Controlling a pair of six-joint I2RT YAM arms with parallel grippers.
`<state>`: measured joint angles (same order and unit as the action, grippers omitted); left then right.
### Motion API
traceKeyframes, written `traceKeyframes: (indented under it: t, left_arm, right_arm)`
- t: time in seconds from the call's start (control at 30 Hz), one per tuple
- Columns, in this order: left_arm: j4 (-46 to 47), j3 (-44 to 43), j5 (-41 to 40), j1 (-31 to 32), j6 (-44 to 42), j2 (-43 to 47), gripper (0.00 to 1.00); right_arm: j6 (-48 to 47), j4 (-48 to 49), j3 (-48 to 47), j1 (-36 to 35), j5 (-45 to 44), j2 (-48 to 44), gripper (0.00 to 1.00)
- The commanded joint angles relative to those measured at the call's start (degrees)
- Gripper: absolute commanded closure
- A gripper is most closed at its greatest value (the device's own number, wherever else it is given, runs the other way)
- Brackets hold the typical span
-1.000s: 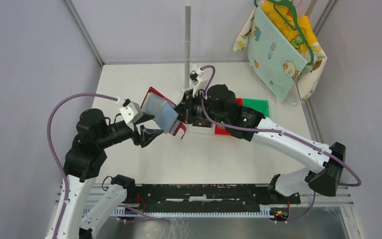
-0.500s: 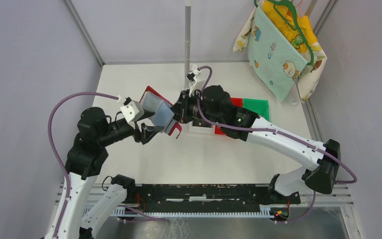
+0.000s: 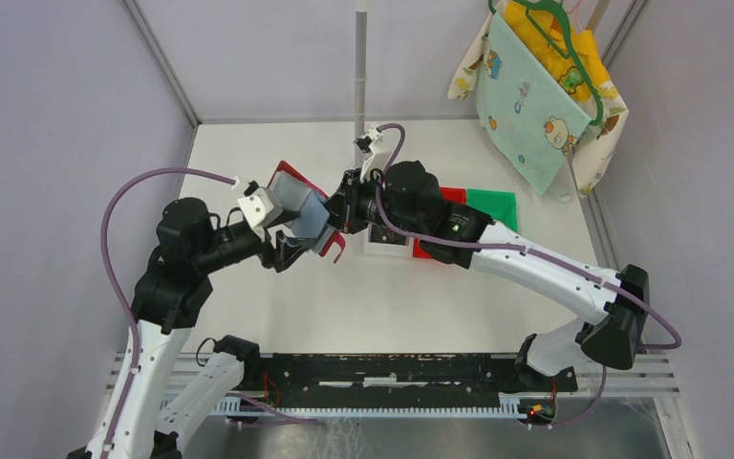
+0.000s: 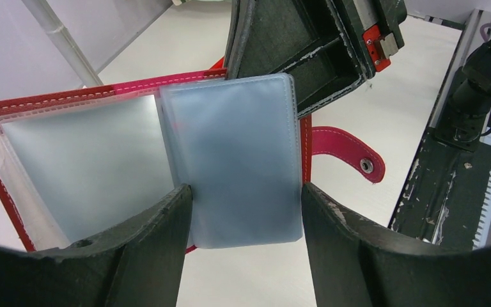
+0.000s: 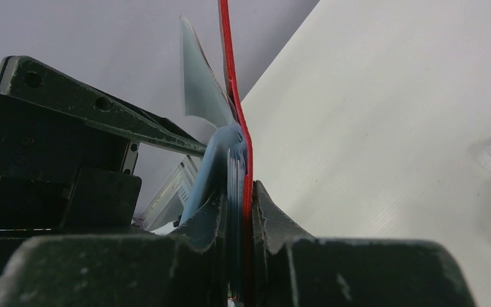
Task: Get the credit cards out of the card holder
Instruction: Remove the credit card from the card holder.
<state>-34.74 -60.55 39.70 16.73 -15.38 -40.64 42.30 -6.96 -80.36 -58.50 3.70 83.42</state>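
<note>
The red card holder (image 3: pixel 284 174) hangs open in the air above the table's middle left. My right gripper (image 3: pixel 339 215) is shut on its right edge. In the right wrist view the red cover (image 5: pixel 230 83) and grey-blue leaves (image 5: pixel 220 160) are pinched edge-on in the right gripper (image 5: pixel 240 188). In the left wrist view the holder (image 4: pixel 13 109) shows two cloudy grey-blue pocket panels, and its snap strap (image 4: pixel 351 150) hangs at the right. The right panel, with the credit cards (image 4: pixel 236 153) inside, lies between the fingers of my open left gripper (image 4: pixel 246 188), one finger at each side edge. The left gripper (image 3: pixel 291 239) sits level with the holder.
Flat green (image 3: pixel 492 203) and red (image 3: pixel 454 195) sheets lie on the white table behind the right arm. A thin metal pole (image 3: pixel 360 67) stands at the back centre. Patterned cloths (image 3: pixel 535 96) hang at the back right. A black rail (image 3: pixel 392 368) runs along the near edge.
My left gripper has barely moved, and its fingers still flank the grey-blue panel. The right gripper has carried the holder slightly leftward toward it. Neither gripper's opening has changed.
</note>
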Motion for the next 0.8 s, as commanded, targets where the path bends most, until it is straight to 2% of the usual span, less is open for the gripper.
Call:
traceKeyframes:
  t: [0.0,0.2,0.37,0.6,0.77]
  left_arm:
    - [2.14,-0.60,-0.76,0.07,-3.11,-0.53,0.32]
    - [1.34,-1.60,-2.71,0.18,-5.77,0.39,0.34]
    - [-4.11,-3.98,0.12,0.17,-8.64,0.51,0.33]
    - [-4.94,-4.94,-1.14,0.21,-9.02,1.27,0.34]
    - [-5.09,-6.02,0.98,0.20,-6.96,1.20,0.33]
  right_arm:
    - [0.83,4.73,-3.40,-0.44,-0.41,-0.43,1.00]
    - [0.31,5.67,-1.06,-0.47,-0.63,-2.20,1.00]
    - [-0.26,6.52,1.55,-0.41,-0.99,-4.45,1.00]
    - [-0.82,6.52,2.46,-0.52,-0.80,-5.92,1.00]
    - [-0.98,6.52,3.49,-0.46,-0.89,-6.78,1.00]
